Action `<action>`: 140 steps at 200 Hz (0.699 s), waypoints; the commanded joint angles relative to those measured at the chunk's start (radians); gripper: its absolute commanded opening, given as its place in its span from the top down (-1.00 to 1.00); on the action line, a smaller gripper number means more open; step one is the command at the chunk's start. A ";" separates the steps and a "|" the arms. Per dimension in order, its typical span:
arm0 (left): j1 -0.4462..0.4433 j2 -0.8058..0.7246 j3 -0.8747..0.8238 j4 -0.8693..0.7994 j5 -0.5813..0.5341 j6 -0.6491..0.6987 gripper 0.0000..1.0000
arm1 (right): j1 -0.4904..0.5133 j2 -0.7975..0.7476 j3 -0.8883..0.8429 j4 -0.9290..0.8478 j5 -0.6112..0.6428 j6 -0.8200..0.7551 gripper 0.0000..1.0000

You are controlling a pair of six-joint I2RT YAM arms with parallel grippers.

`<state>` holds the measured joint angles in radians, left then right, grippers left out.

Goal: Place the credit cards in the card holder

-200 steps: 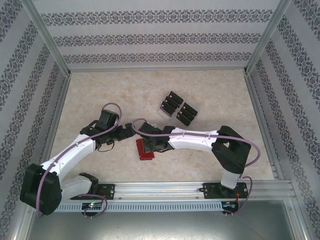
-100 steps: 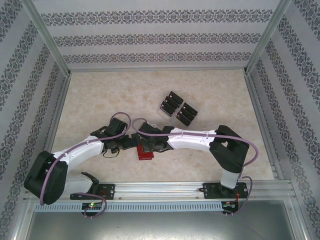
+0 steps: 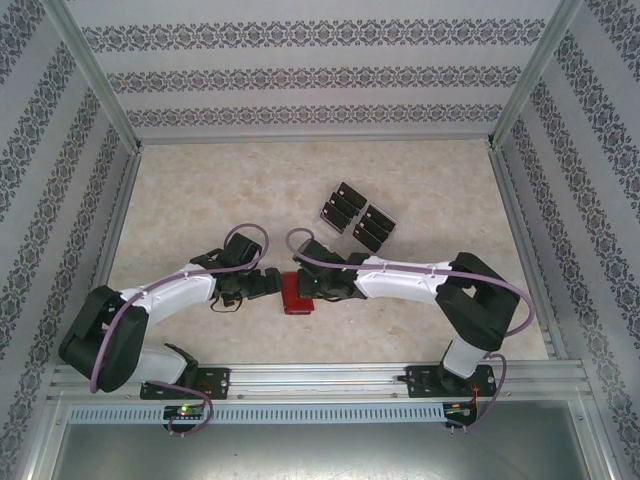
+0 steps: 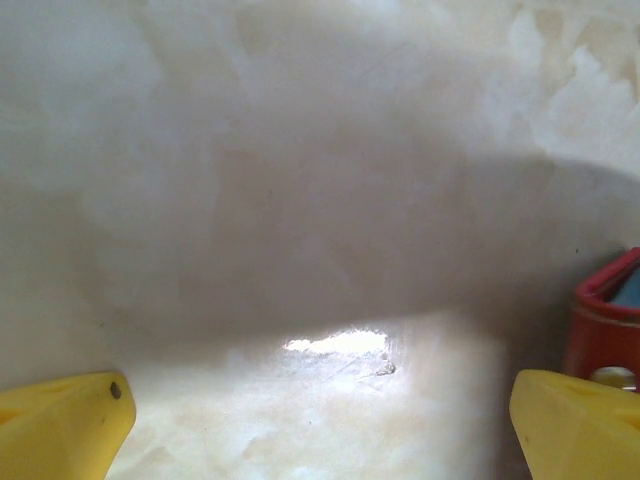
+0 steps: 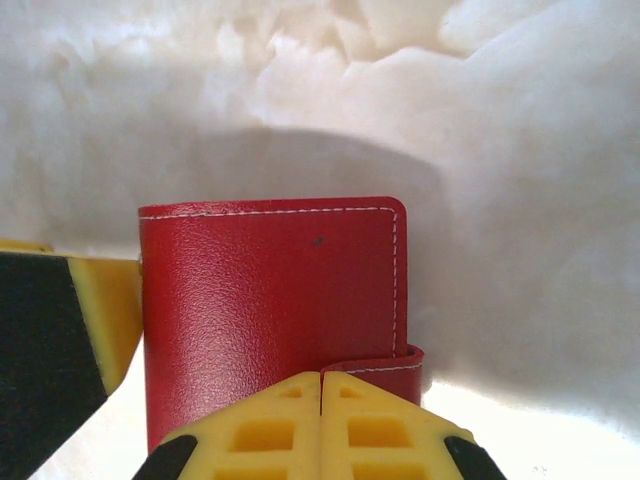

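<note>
The card holder (image 3: 297, 294) is a closed red wallet lying on the table between my two grippers. In the right wrist view the card holder (image 5: 265, 300) lies flat, its small red tab (image 5: 385, 365) curling up into the seam of my right gripper (image 5: 322, 400), which is shut on that tab. My left gripper (image 3: 267, 284) stands open just left of the wallet; one yellow finger (image 5: 105, 310) sits beside its left edge. In the left wrist view the left gripper (image 4: 318, 430) holds nothing, with the wallet's red edge (image 4: 603, 325) at its right finger. The black credit cards (image 3: 357, 215) sit in a clear rack farther back.
The clear tiered rack (image 3: 388, 217) stands right of centre, behind the wallet. Metal frame rails (image 3: 330, 378) run along the near edge, and patterned walls (image 3: 300, 75) close in the back and sides. Bare marble table (image 3: 200, 190) lies at the far left.
My left arm has swung right and lower until its open gripper sits against the wallet's left side. The right gripper and the wallet have shifted slightly right.
</note>
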<state>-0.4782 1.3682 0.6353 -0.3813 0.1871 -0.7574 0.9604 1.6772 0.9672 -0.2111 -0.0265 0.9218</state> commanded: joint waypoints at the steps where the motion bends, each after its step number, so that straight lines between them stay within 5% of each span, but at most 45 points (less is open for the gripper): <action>1: -0.009 0.059 -0.023 0.002 -0.040 0.015 -1.00 | -0.020 -0.045 -0.054 0.165 -0.071 0.062 1.00; 100: -0.010 -0.185 0.061 -0.157 -0.166 0.015 -1.00 | 0.011 0.044 0.044 -0.021 0.059 0.040 1.00; 140: -0.011 -0.116 0.093 -0.105 -0.107 0.023 -1.00 | 0.021 0.074 0.061 -0.023 0.062 0.041 1.00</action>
<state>-0.4847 1.2015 0.7048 -0.4831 0.0704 -0.7517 0.9699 1.7275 1.0000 -0.2016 0.0025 0.9699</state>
